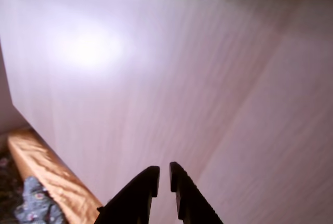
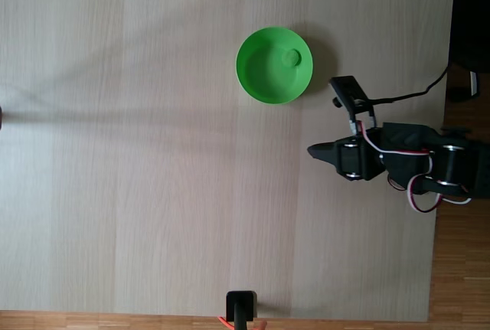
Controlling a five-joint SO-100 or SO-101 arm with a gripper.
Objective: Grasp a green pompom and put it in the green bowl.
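We see a pale wood-grain tabletop [image 2: 153, 177] spanning most of the fixed view, with an orange-brown wooden floor [image 2: 452, 284] along its bottom and right edges. In the wrist view a bright patch of reflected light [image 1: 91, 47] glares on the tabletop, and patterned grey fabric [image 1: 34, 206] lies on the floor.

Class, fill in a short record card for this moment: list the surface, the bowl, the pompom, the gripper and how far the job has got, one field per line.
surface: pale wooden table
bowl: green bowl, upright on the table, upper middle of the fixed view
pompom: green pompom lying inside the bowl, near its rim
gripper: gripper nearly closed, nothing between the fingers, above bare table
arm: at the right edge of the fixed view, apart from the bowl
job: pompom already in the bowl
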